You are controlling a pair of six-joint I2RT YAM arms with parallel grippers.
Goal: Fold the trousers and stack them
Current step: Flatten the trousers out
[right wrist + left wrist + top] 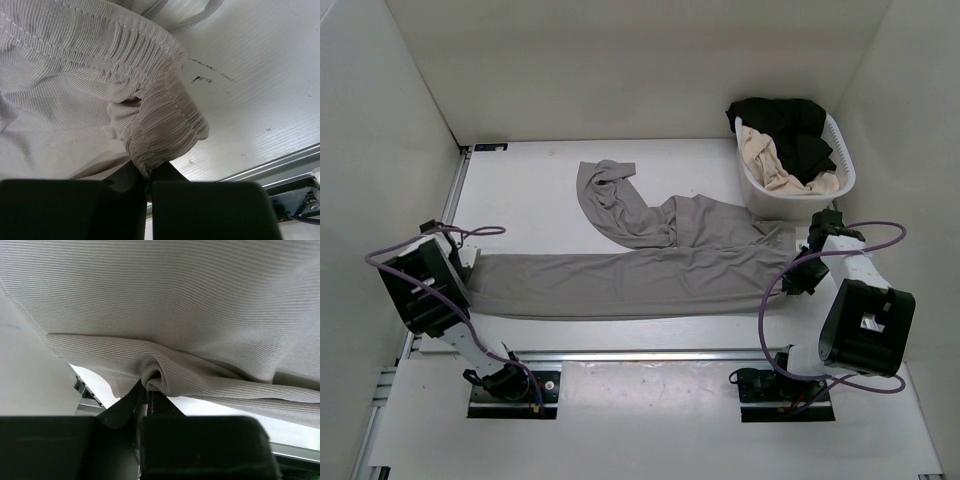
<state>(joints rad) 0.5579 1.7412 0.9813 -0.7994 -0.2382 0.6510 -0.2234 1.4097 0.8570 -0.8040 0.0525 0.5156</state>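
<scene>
Top view, trousers: the long plain taupe-grey trousers [620,280] of soft thin fabric lie across the middle of the white table [520,180]. One leg is stretched flat from right to left. The other bends up toward the upper middle and ends crumpled.
Top view, left gripper: the left gripper [472,262] sits at the hem end of the flat leg, at the left of the frame. Its jaws are too small to read here.
Top view, right gripper: the right gripper [790,284] sits at the waist end, right of centre.
Top view, basket: a white slotted plastic laundry basket [760,195] stands at the upper right, just above the waist end. It holds a black garment [790,125] and a beige-cream garment [765,160].
Left wrist view, grip: the black fingers are closed on a bunched fold of ribbed grey cloth at lower centre. The rest of the leg fills the upper frame.
Right wrist view, grip: the fingers are clamped on the gathered elastic waistband [165,115], which curls over them at centre.
Right wrist view, surroundings: scuffed white tabletop fills the right side, with a metal rail [280,165] at the lower right.
</scene>
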